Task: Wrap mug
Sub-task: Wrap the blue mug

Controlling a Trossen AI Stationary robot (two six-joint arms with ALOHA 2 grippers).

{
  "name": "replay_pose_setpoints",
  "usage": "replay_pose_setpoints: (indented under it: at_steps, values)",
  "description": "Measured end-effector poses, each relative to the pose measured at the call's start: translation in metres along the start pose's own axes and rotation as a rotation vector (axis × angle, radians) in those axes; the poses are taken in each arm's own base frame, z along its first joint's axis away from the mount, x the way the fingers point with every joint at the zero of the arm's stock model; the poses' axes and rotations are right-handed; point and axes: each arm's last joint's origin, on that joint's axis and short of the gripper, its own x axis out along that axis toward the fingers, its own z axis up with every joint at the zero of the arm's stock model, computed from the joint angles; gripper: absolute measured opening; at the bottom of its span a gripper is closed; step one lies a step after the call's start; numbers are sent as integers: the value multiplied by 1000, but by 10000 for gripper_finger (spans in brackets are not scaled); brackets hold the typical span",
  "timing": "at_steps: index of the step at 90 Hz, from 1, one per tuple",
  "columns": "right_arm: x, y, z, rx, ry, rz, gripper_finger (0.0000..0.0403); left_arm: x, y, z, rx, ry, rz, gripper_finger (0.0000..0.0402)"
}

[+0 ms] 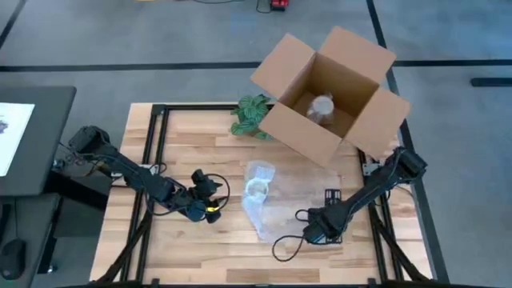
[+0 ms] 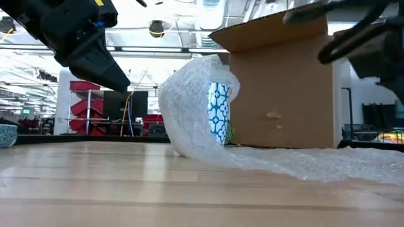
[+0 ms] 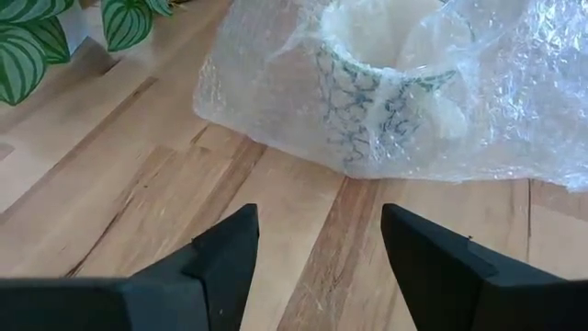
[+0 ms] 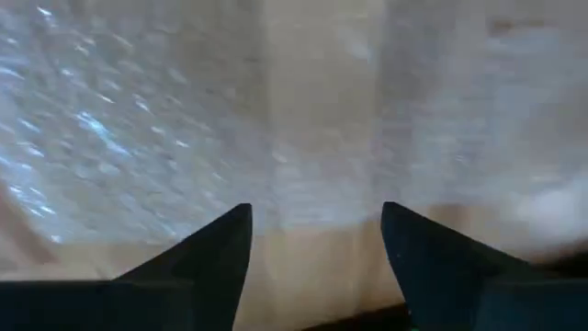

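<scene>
Bare wooden desk (image 2: 126, 189) nearest the low camera; beyond it, bubble wrap (image 2: 196, 107) heaped over the mug (image 2: 218, 113), blue pattern showing through a gap. Mug (image 1: 258, 188) found near the middle of the desk, partly covered, sheet trailing flat toward the right edge. Left gripper (image 1: 214, 192) hovering just beside the wrapped mug on the side of the left edge, apart from it, fingers (image 3: 230, 248) spread and holding nothing. Right gripper (image 1: 308, 218) low over the flat sheet toward the near right corner, fingers (image 4: 220, 244) likewise spread, nothing between them; contact with the sheet not determinable. Open cardboard box (image 1: 332, 96) at the far right corner, a pale bundle inside. Green-leafed plant (image 1: 252, 116) beside the box at the far edge.
</scene>
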Motion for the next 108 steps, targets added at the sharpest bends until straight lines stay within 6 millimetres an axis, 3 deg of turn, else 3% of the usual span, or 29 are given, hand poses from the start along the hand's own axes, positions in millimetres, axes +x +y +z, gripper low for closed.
replay_pose_setpoints:
  at_steps: [21, 34, 43, 62, 108]
  values:
    - [39, -35, -30, 142, -77, 96, 223, 0, 0, 0, 1, 0, 0, 212]
    - [58, -42, -35, 202, -146, 172, 201, 0, 0, 0, 4, 0, 0, 212]
    - [60, -41, -33, 212, -153, 186, 161, 0, 0, 0, 3, -1, 1, 212]
    - [38, -32, -10, 229, -368, 177, 15, 1, -1, 3, 17, -20, -12, 212]
    - [-59, -35, 42, 248, -998, 0, 0, 1, -2, 4, 18, -27, -19, 212]
